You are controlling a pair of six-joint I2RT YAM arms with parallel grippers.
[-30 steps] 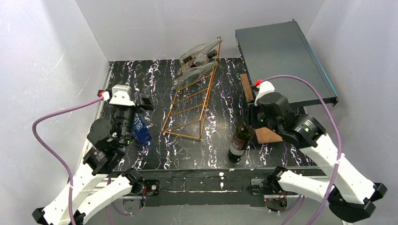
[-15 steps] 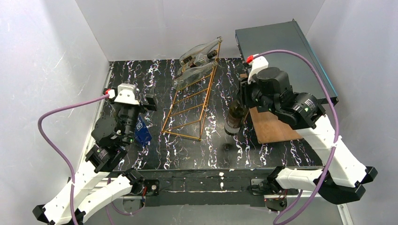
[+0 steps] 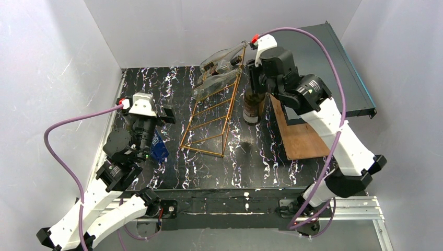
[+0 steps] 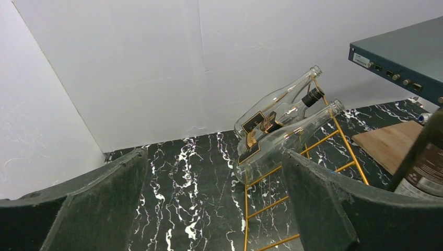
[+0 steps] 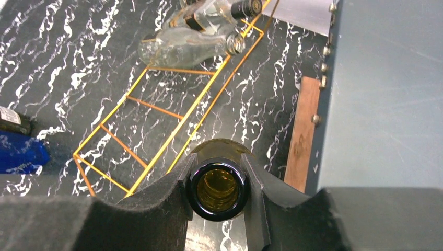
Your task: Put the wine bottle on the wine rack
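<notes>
Right gripper (image 5: 218, 189) is clamped round the neck of the wine bottle (image 3: 252, 107), which hangs upright at 3 o'clock of the wine rack (image 3: 211, 118). Left gripper (image 4: 209, 205) is spread wide

Two robot arms seen from overhead, the left arm (image 3: 123, 151) at lower left and the right arm (image 3: 334, 133) at right. Both have white shells and black motor joints. A purple cable (image 3: 46, 138) loops from each. White wrist caps (image 3: 141, 103) carry red tips. The fingers (image 4: 94, 209) are dark grey and rough-textured.
</notes>
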